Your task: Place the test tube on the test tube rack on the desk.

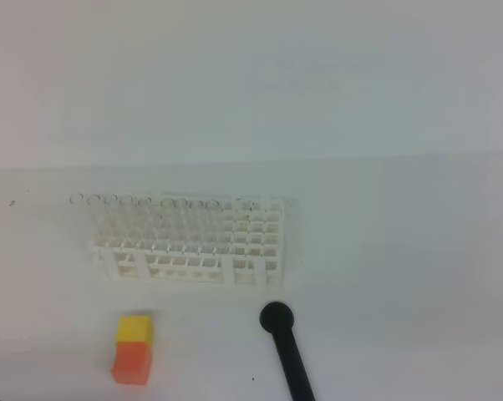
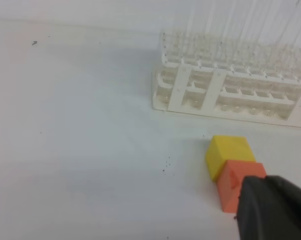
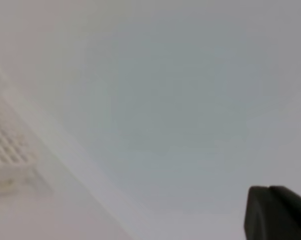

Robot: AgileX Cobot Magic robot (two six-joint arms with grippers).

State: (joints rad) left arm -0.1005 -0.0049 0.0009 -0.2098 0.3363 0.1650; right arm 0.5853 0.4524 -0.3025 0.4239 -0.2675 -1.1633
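Desk (image 1: 402, 276), white, carrying everything. Rack (image 1: 189, 242) near its far-left part, already filled with clear tubes (image 1: 143, 202) across all but its right columns. Yellow-and-orange block (image 1: 134, 347) and black rod (image 1: 287, 351) by the near edge. Left claw (image 2: 275, 210) and right claw (image 3: 278, 212): both shut, holding nothing visible. No loose tube can be made out; judged at a start or pause.
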